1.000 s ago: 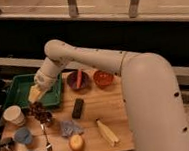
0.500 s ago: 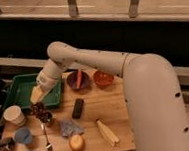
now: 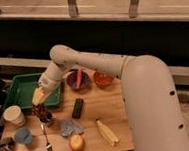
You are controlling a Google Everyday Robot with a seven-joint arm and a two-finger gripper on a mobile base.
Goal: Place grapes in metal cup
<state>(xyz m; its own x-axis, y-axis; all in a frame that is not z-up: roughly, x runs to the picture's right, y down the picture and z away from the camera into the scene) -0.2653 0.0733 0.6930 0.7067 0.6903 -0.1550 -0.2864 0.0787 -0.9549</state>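
The grapes (image 3: 41,112) are a dark purple-red bunch on the left part of the wooden table (image 3: 99,112), just in front of the green tray (image 3: 19,90). They appear to sit in or on the metal cup (image 3: 47,119), of which only a small grey part shows beneath them. My gripper (image 3: 38,97), with yellowish tips, hangs directly above the grapes and close to them, at the tray's front right corner. My white arm reaches in from the right.
A dark red bowl (image 3: 78,79) and an orange-red bowl (image 3: 103,79) stand behind. A black object (image 3: 77,108), grey-blue cloth (image 3: 70,127), yellow-orange fruit (image 3: 76,142), pale long item (image 3: 107,133), fork (image 3: 46,140), white cup (image 3: 14,116) and light blue cup (image 3: 22,136) lie around.
My gripper has shifted slightly down and to the right above the grapes. The grapes have shifted slightly with it.
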